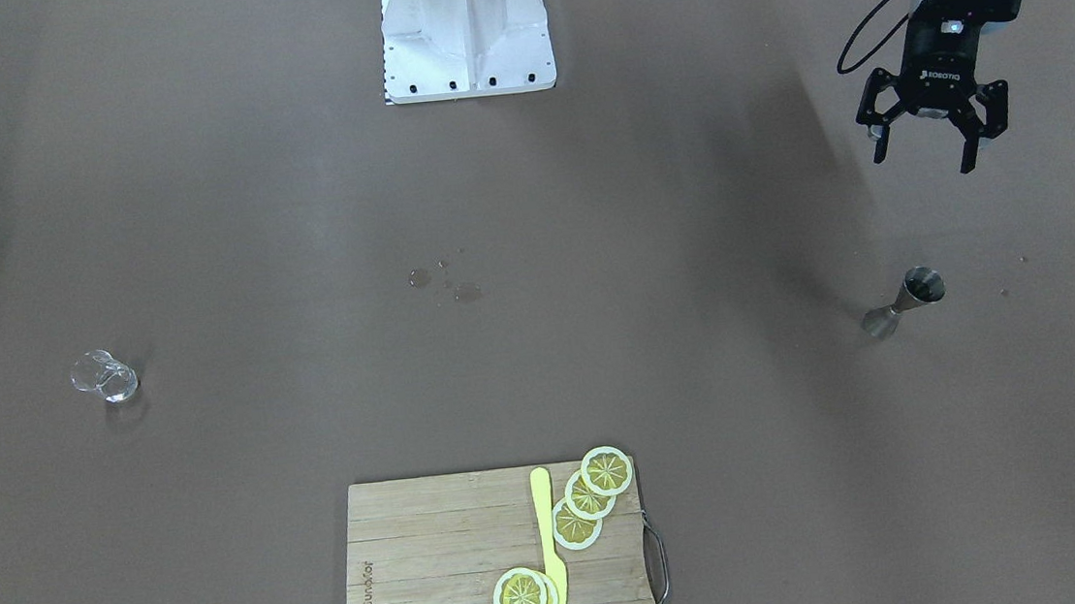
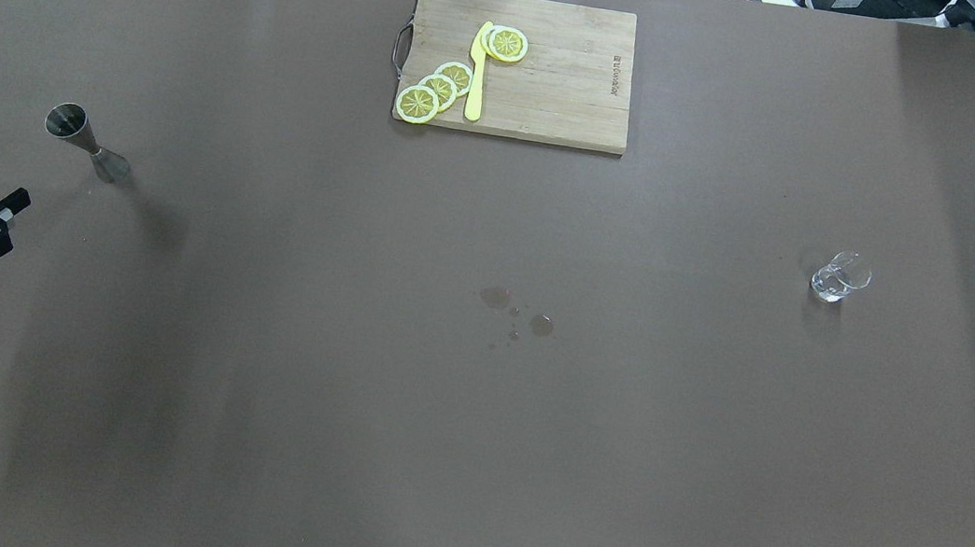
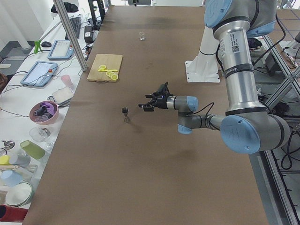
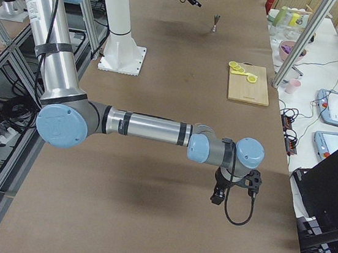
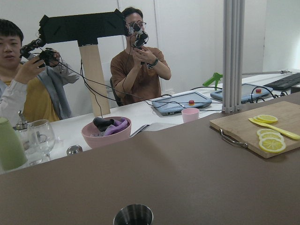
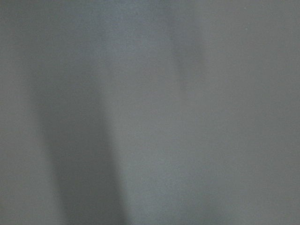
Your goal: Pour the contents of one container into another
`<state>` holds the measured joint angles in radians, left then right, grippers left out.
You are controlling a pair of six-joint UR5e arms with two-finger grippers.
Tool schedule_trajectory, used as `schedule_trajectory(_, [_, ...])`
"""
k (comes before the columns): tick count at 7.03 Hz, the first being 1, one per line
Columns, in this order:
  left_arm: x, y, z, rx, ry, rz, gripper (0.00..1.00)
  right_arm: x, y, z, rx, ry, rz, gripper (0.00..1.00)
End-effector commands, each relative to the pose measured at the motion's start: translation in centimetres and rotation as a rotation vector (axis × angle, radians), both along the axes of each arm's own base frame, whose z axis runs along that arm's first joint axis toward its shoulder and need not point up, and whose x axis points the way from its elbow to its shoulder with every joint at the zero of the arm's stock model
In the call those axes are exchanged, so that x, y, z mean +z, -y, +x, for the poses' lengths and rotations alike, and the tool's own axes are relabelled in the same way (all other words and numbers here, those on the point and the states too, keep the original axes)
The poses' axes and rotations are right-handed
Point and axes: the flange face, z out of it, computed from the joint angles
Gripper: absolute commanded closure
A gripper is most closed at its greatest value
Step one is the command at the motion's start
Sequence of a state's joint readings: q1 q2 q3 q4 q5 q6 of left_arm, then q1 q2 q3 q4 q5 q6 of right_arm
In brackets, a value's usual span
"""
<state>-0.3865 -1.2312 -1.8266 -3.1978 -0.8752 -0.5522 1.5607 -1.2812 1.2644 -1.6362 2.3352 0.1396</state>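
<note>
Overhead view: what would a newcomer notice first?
The board at the far edge of the table, with bright lemon slices and a yellow knife on it. Next, the steel jigger standing on the robot's left, the open left gripper hovering near it, and a small glass far off on the right. Wet spots mark the middle.

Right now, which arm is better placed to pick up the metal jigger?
Left. Its open tool hovers beside the jigger on that side of the table, and the jigger's rim shows in its wrist camera. The right arm is stretched out at the opposite end, far from it.
</note>
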Motion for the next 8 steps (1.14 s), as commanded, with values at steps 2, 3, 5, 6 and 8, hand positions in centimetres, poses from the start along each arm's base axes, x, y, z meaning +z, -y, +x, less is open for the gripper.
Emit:
schedule_trajectory(2, [-7.0,0.4,1.8,0.051,0.114,-0.036,0.01,-1.9,-0.3,0.4,-0.010,-0.080,0.026,0.00])
schedule_trajectory(3, [-9.4,1.3,3.0,0.101,0.156,-0.066,0.01,-2.6,-0.1,0.3,-0.014,-0.078,0.042,0.00])
schedule_trajectory(5, [-12.6,5.2,2.9,0.203,0.223,-0.163,0.01,-3.4,0.4,0.1,-0.016,-0.081,0.060,0.00])
schedule_trajectory(6, [-12.2,5.9,2.9,0.268,0.247,-0.209,0.01,-3.8,0.1,0.1,-0.016,-0.082,0.071,0.00])
schedule_trajectory(8, [-12.6,10.3,1.0,0.458,0.254,-0.401,0.01,-4.1,-0.3,0.1,-0.015,-0.080,0.079,0.00])
